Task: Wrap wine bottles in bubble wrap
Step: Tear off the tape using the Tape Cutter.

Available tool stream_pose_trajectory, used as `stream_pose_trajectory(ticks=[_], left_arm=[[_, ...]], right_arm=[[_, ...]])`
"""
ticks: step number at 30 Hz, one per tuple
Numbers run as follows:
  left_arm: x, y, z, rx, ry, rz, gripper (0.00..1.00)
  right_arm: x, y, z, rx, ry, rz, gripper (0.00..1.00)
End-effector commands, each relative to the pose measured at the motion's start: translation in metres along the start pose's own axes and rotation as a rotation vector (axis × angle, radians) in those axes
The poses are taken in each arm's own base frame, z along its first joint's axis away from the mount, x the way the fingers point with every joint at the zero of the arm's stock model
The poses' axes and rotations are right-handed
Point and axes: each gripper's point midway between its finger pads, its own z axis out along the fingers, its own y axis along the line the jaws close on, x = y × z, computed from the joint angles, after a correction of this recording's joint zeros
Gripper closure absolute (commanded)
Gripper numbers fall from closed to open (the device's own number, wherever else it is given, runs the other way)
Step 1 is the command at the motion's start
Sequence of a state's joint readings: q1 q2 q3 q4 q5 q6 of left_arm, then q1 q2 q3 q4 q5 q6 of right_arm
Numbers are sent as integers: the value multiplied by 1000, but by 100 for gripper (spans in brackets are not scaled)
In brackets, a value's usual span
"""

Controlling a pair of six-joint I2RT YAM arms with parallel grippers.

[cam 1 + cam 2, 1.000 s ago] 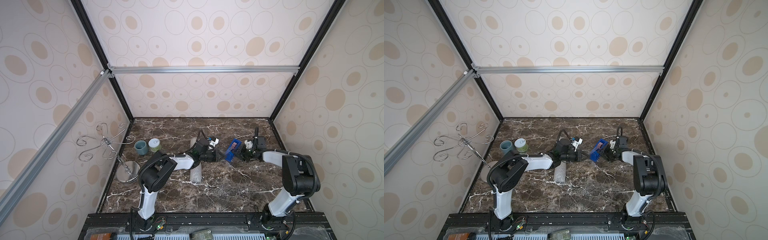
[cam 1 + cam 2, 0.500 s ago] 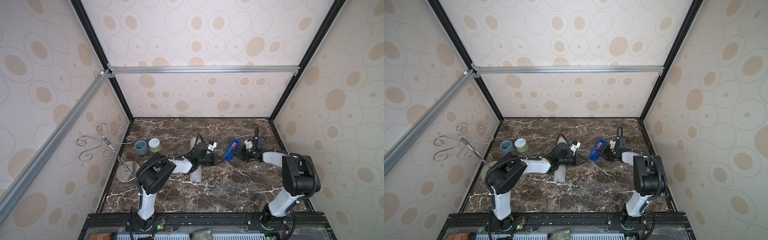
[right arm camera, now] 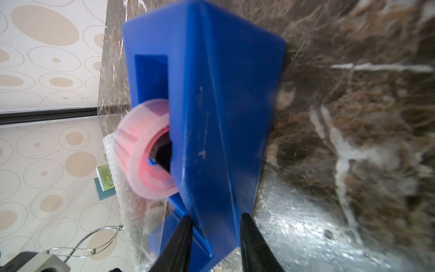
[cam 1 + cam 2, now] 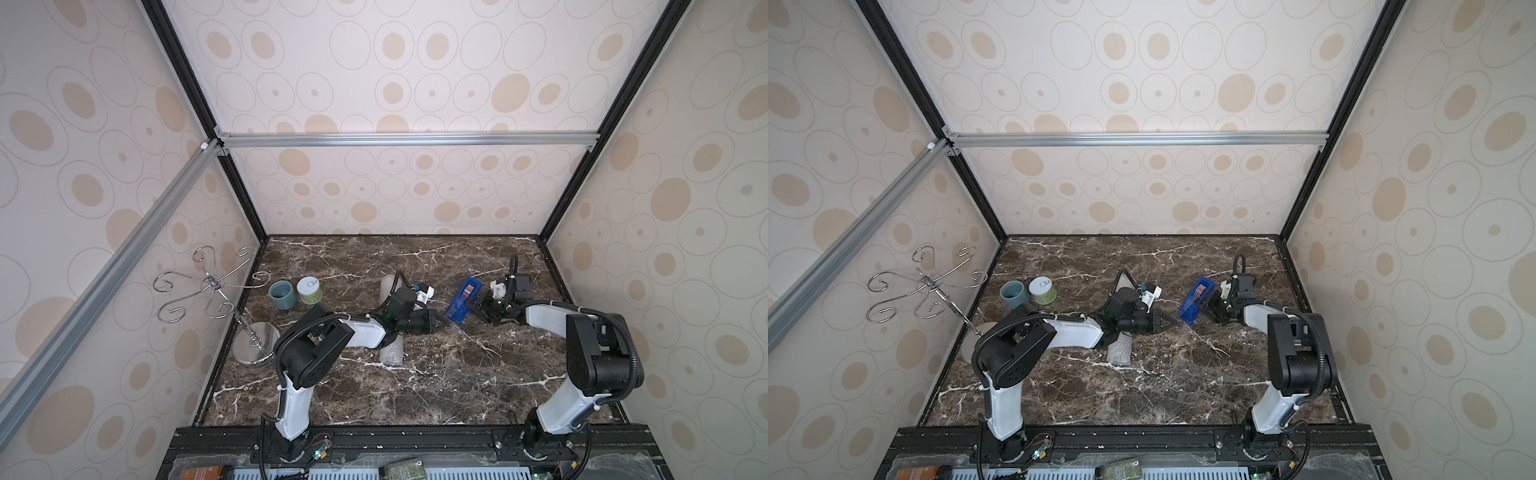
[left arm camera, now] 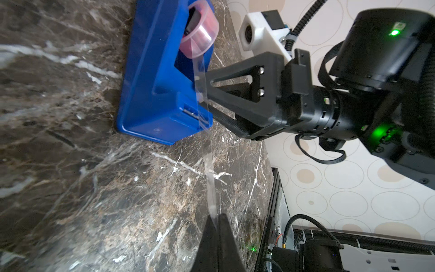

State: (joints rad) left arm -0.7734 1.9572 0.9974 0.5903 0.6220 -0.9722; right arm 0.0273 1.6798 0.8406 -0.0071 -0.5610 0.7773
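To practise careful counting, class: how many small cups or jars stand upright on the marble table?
2. A grey-blue cup stands near the metal hook stand; a white-lidded green jar stands right beside it. Others may be hidden.

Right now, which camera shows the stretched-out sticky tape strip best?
The left wrist view: the clear tape strip runs sharply from the blue dispenser into the shut left gripper. The right wrist view shows only a blurry bit beside the roll. In both top views it is too thin to see properly.

Glossy plastic dispenser (image 5: 153, 94), clear tape (image 5: 202, 35), filmy bubble wrap (image 4: 392, 356), polished marble-look tbl (image 5: 70, 188).
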Motion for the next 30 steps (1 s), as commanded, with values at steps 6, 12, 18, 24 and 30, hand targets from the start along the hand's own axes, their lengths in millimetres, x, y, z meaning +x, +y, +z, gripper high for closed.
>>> stream_pose_trajectory(ticks=[6,12,18,24,30], left_arm=[[20,20,10,-29,45,-14,100],[24,33,14,-60,54,-2,100],[27,42,14,-90,59,19,100],[28,49,13,-121,54,64,100],[32,66,12,-179,47,92,100]], right_arm=[[10,-9,-14,69,3,14,62],[11,-3,-22,64,3,4,61],[22,2,-33,46,14,7,61],[45,8,-38,25,24,16,61],[59,12,-28,20,48,23,61]])
